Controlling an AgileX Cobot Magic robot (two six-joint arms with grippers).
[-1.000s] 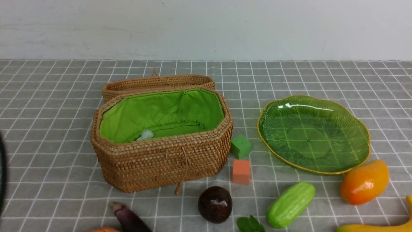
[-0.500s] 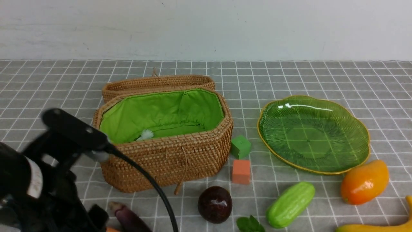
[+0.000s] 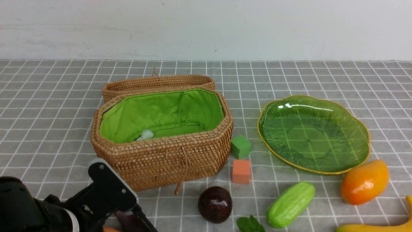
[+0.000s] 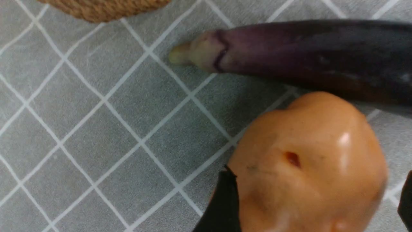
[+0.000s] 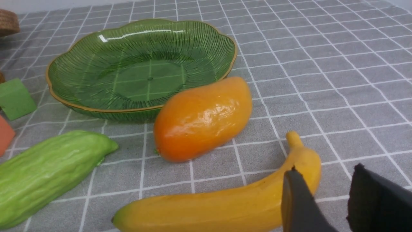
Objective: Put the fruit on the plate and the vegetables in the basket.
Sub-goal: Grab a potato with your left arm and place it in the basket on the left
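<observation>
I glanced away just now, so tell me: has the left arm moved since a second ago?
Yes. The left arm swung in from the left edge and dropped low in front of the basket, at its near-left corner.

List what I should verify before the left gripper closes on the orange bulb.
1. Is the left gripper open? Ok, jaws stand wide.
2. Is the orange-tan bulb between its fingers? Ok, one finger on each side.
3. Is the eggplant clear of the grasp? Cannot tell; it lies close beside the bulb, and one finger is mostly out of frame.
4. Is the basket open? Ok; the lid lies behind it, and a white item is inside.
5. Is the right gripper out of the way? Ok; it is empty, by the banana.
</observation>
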